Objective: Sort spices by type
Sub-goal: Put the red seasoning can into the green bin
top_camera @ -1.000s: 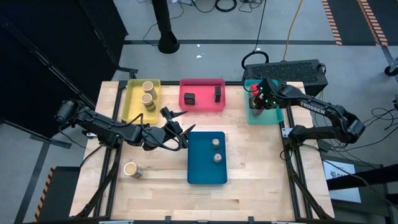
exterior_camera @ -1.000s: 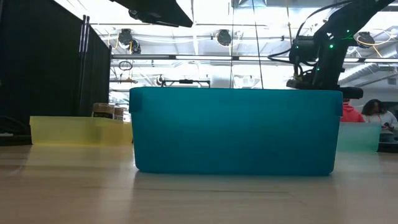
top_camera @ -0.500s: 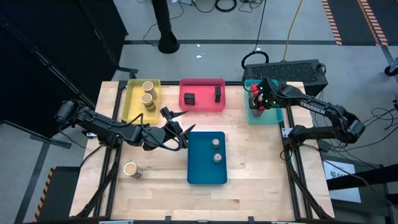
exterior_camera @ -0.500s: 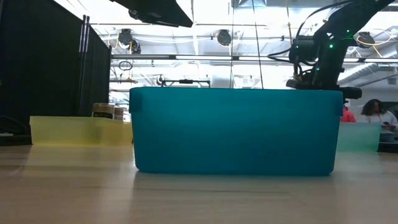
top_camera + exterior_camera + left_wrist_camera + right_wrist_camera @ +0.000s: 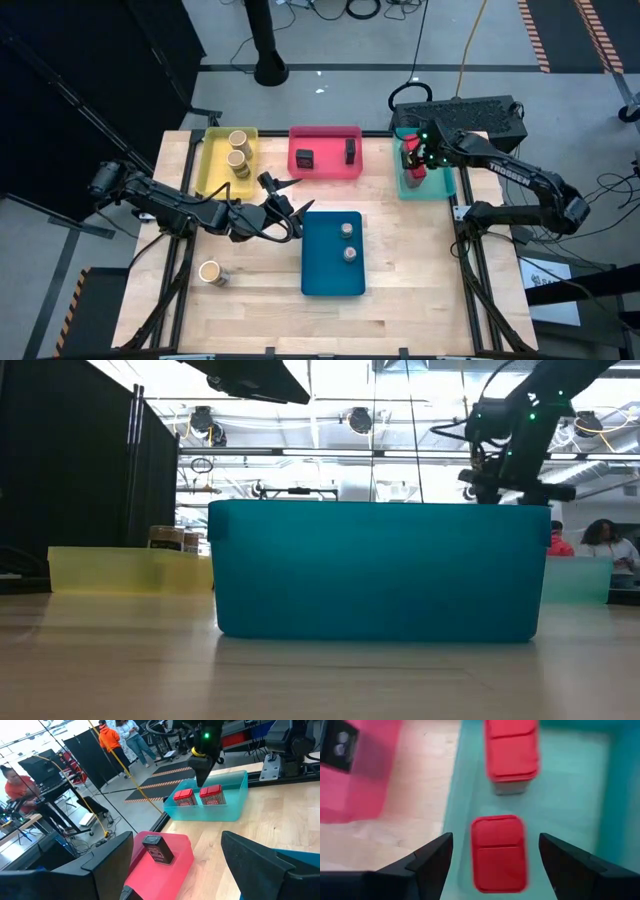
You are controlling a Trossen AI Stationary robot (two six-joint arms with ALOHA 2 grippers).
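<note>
Right gripper [image 5: 412, 165], jaws apart, hovered above two red boxes [image 5: 499, 851] in the teal tray [image 5: 441, 186]; left gripper [image 5: 287, 207] waited open beside the blue tray [image 5: 325, 275]

Spice containers, nine on the table. Two red boxes [image 5: 499, 852] [image 5: 512, 754] stood upright, close together, in the light-teal tray. Two dark boxes [image 5: 304, 158] [image 5: 350, 151] sat in the pink tray. Two grey round jars [image 5: 346, 230] [image 5: 350, 254] in the blue tray. Two tan jars [image 5: 237, 140] [image 5: 236, 159] in the yellow tray; a third [image 5: 210, 272] stood alone on bare wood.
</note>
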